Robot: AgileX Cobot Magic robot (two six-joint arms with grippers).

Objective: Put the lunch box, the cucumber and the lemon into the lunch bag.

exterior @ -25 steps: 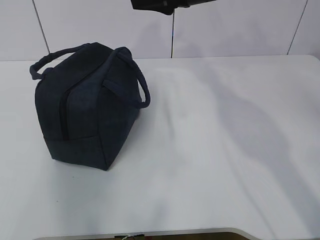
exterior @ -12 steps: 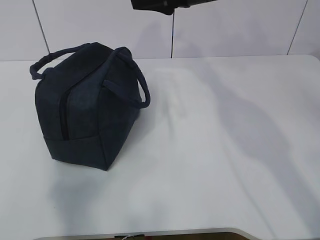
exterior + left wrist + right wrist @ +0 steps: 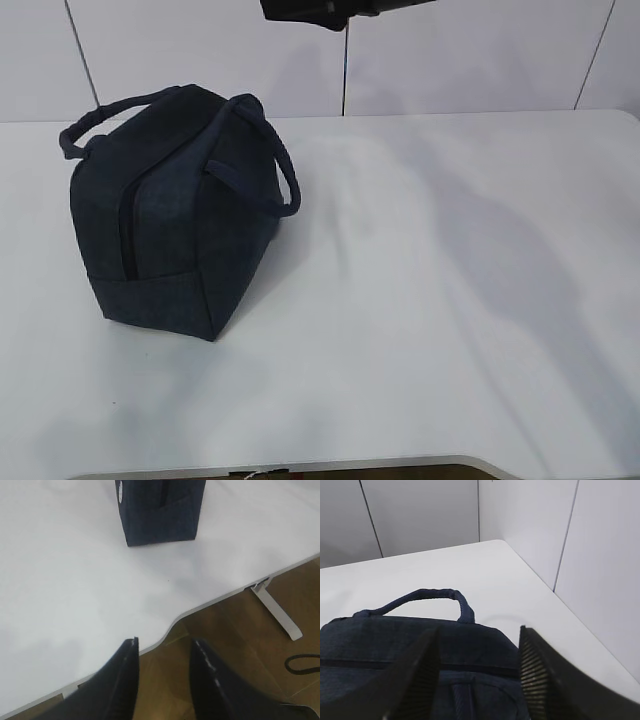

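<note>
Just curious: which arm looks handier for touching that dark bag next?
Probably the right: its open gripper hovers right over the bag, while the left gripper sits back past the table edge.

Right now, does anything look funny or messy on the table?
Nothing is spilled or broken. The lunch bag stands upright on the white table, its zipper closed. The one odd thing: no lunch box, cucumber or lemon shows in any view.
</note>
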